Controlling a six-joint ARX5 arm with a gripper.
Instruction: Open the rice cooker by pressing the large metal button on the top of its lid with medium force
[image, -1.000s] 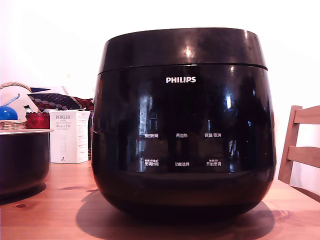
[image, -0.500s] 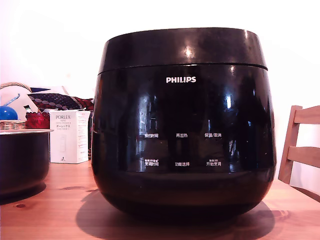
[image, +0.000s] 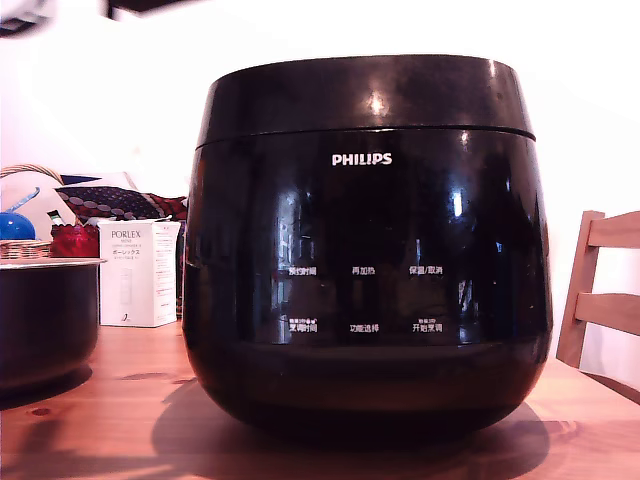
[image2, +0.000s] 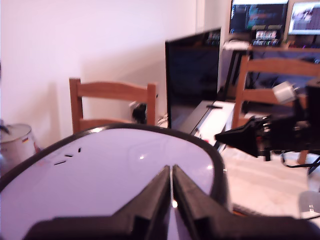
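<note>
Rice cooker (image: 366, 250) on wooden table (image: 120, 400), lid (image2: 115, 170) shut. Gripper (image2: 171, 175) above lid, fingers pressed together. Button apparently hidden beneath fingers; best centred over it, then pushed straight down, firm but not hard.

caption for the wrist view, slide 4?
Shut gripper poised above the glossy lid of the closed rice cooker, wooden chair and monitors behind.
</note>
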